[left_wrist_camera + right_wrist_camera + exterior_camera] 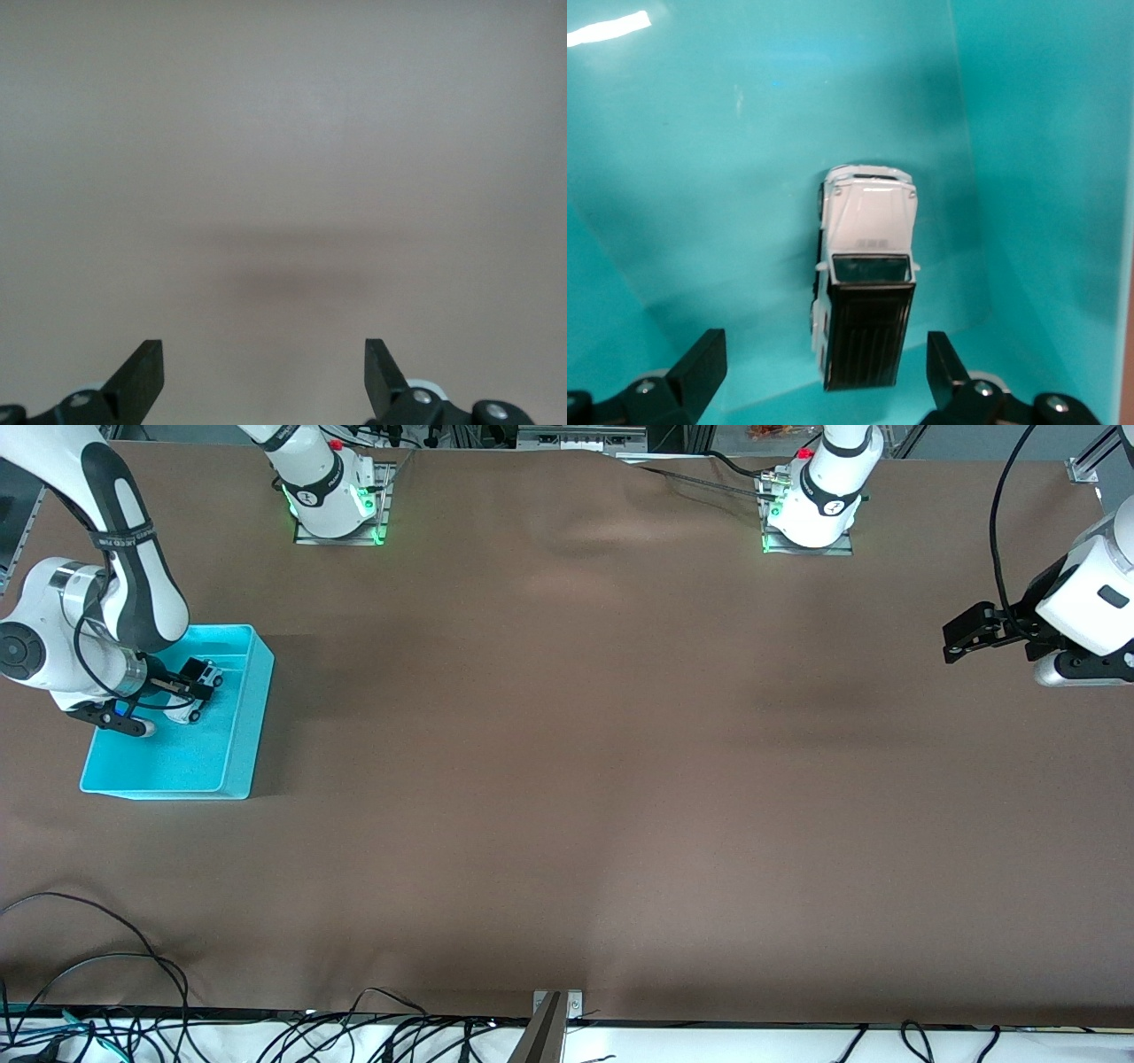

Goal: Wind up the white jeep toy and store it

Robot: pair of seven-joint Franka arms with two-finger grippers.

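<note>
Jeep toy (864, 288) in bin (239, 726), seemingly upright.

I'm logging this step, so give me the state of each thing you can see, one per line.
white jeep toy: upright on its wheels in the bin, free of the jaws.
cyan bin: open-topped, at the right arm's end of the table, holding the jeep.
right gripper: jaws open, over the jeep inside the bin.
left gripper: jaws open, empty, waiting over bare table.

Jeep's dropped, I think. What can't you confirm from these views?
- White jeep toy: wheels hidden under its body in the right wrist view; the open right gripper partly covers it in the front view.
- Cyan bin: one end hidden by the right arm.
- Left gripper, open: wrist view shows only table.
</note>
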